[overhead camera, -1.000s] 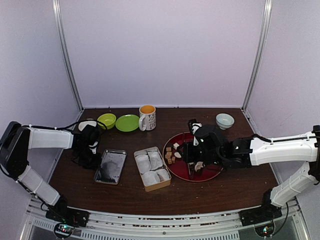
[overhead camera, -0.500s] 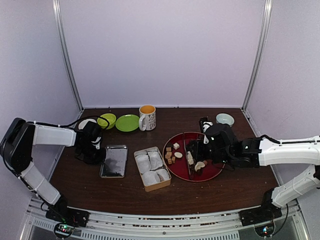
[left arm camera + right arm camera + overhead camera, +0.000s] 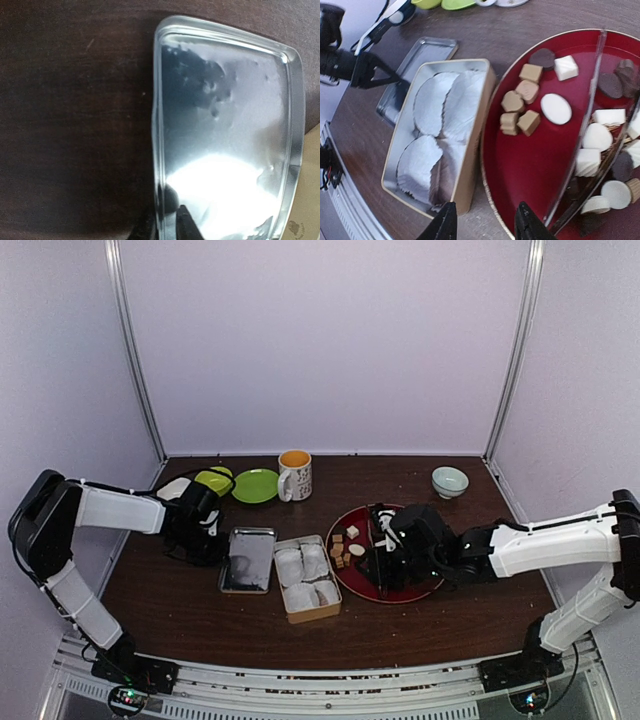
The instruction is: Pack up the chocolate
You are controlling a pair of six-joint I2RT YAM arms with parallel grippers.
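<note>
Your overhead view places the left gripper (image 3: 167, 227) left of the shiny rectangular metal lid (image 3: 248, 560). Only its wrist camera shows the dark fingertips pinched on the lid's raised rim at the bottom edge. The right gripper (image 3: 485, 227) hangs with jaws apart, holding nothing. Its camera resolves the chocolate pieces (image 3: 529, 92): tan cubes, white ovals and dark rounds, all on the glossy round red plate (image 3: 530, 165). The plate lies right of the rectangular tin (image 3: 475, 165), which holds white crinkled paper liners (image 3: 442, 107).
</note>
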